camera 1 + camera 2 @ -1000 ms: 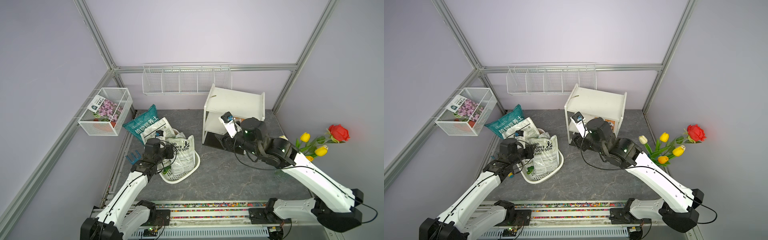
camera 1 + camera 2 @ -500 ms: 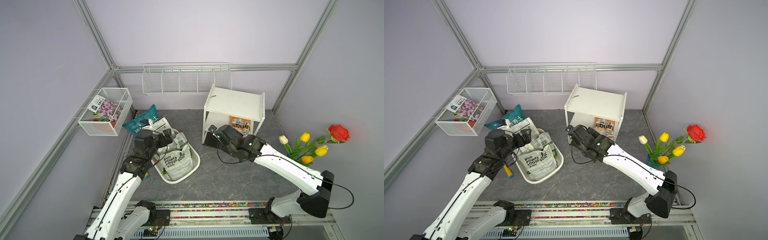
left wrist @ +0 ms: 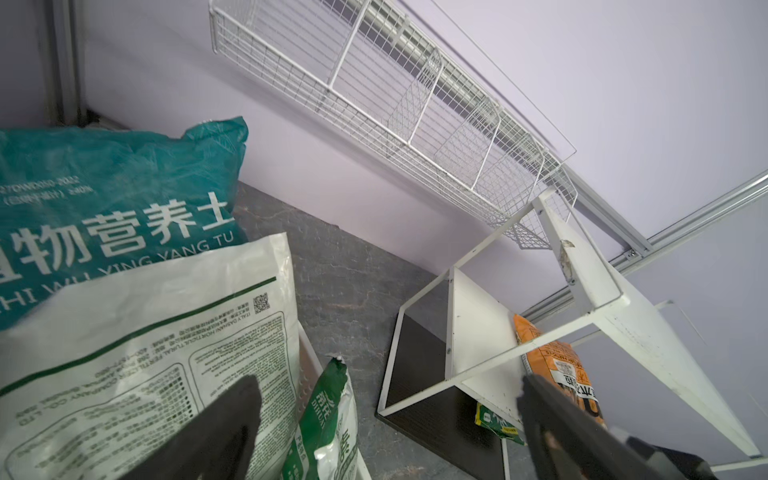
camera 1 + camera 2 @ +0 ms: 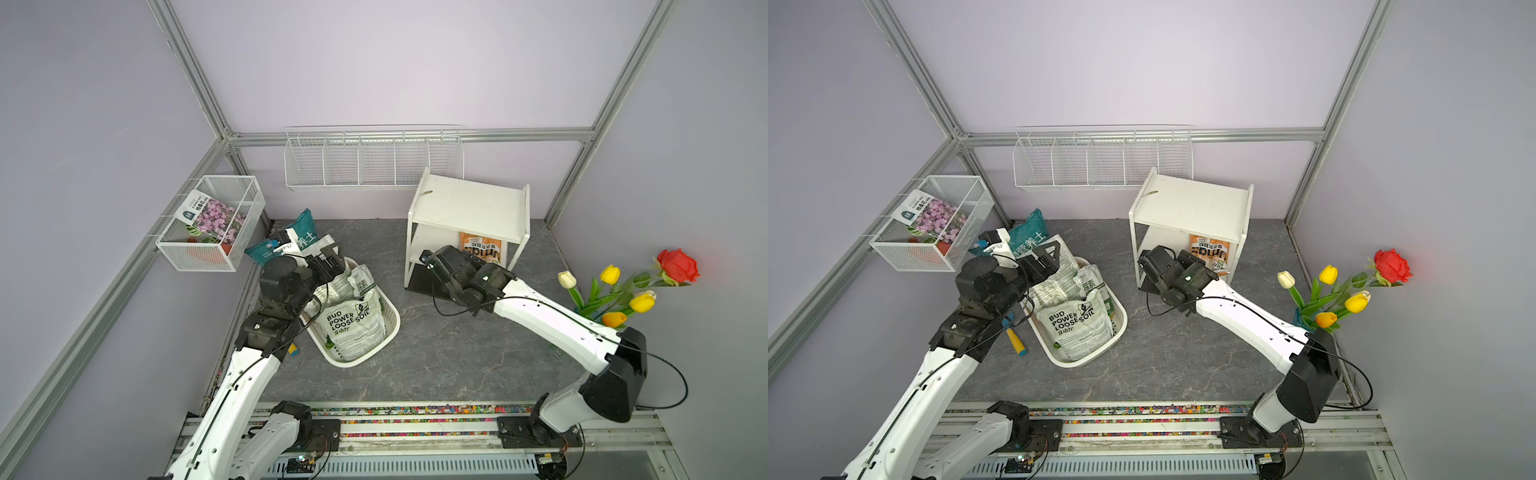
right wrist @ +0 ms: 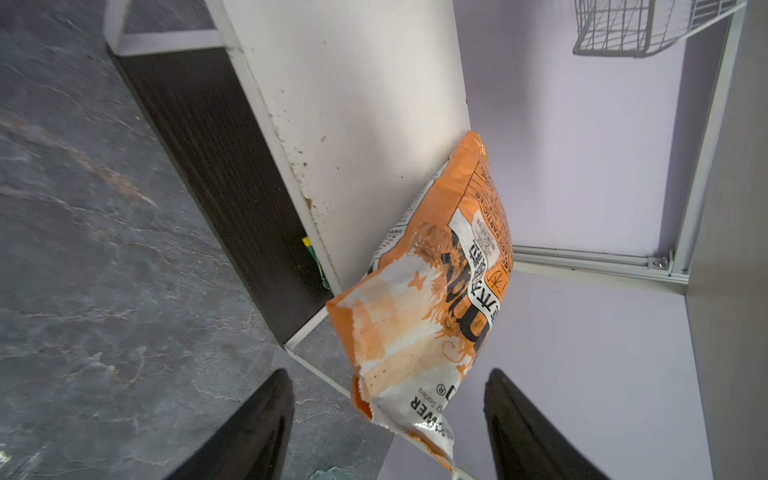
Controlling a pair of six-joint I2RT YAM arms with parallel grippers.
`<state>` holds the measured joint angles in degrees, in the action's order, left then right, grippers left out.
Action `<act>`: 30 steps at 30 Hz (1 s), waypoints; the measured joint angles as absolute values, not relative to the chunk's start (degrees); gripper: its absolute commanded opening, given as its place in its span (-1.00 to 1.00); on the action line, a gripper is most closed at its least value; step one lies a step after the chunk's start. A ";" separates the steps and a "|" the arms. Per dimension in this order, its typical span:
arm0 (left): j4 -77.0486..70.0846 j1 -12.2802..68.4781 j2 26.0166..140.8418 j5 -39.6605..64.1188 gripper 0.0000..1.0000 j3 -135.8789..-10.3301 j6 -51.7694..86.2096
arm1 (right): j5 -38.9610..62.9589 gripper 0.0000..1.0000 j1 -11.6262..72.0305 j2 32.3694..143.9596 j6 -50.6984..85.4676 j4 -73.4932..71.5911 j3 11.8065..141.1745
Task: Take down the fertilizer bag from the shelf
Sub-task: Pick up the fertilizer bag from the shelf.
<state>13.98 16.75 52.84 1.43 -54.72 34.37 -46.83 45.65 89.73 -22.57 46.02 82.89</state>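
**Grasp pending: right jaws lining up on the bag**

The bag (image 5: 436, 291) is standing tilted on the shelf's (image 4: 469, 203) lower white board, under the top board, toward the unit's 4 o'clock corner in both top views. In the right wrist view its crumpled lower end is hanging out past the board's front edge.

The right gripper (image 5: 388, 374) is hovering just in front of it with jaws apart, one finger on each side of that overhanging end and neither visibly pressing. This looks like the final approach before the grasp. The next move is calling for a short advance, a close on the bag's loose end, then a pull out toward 6 o'clock.

The edges to mind are the top board above, the thin corner post at the bag's 3 o'clock, and the board lip under it. A green packet (image 3: 498, 424) is lying on the dark base below.

Bare floor is lying open toward 6 o'clock. The basket (image 4: 390, 328) is sitting at the shelf's 8 o'clock and the flowers (image 4: 623, 291) at 4 o'clock. The left gripper (image 4: 330, 257) is hanging wide open and empty over the basket, well apart.
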 measured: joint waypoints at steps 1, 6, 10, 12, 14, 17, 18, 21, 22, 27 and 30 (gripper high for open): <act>13.96 16.75 52.99 1.61 1.00 -54.70 34.48 | -47.07 0.49 45.54 90.32 -22.94 46.04 83.13; 13.63 16.78 53.17 2.63 1.00 -54.70 34.89 | -49.76 0.51 45.52 95.81 -24.43 46.02 84.53; 13.50 16.78 53.15 2.63 1.00 -54.70 34.87 | -53.74 0.49 45.47 100.53 -26.37 44.23 84.62; 13.50 16.75 53.15 2.63 1.00 -54.70 34.89 | -56.07 0.45 45.41 102.24 -27.53 42.81 84.68; 13.50 16.75 53.17 2.63 1.00 -54.70 34.89 | -57.84 0.42 45.34 103.35 -28.32 42.35 85.14; 13.52 16.75 53.17 2.63 1.00 -54.70 34.89 | -59.79 0.35 45.28 104.14 -29.15 41.30 85.52; 13.50 16.75 53.17 2.63 1.00 -54.70 34.89 | -60.27 0.34 45.23 104.14 -29.41 41.04 85.52; 13.50 16.78 53.15 2.63 1.00 -54.70 34.94 | -60.66 0.26 44.88 104.14 -29.80 40.58 85.52; 13.50 16.78 53.17 2.63 1.00 -54.70 35.00 | -60.49 0.21 44.91 104.14 -29.87 40.60 85.52; 13.28 16.78 53.49 2.68 1.00 -54.70 35.48 | -59.44 -0.09 44.91 104.14 -30.63 40.84 85.21; 13.06 16.78 53.91 2.92 1.00 -54.70 35.77 | -58.37 -0.39 44.88 104.14 -31.00 41.32 84.73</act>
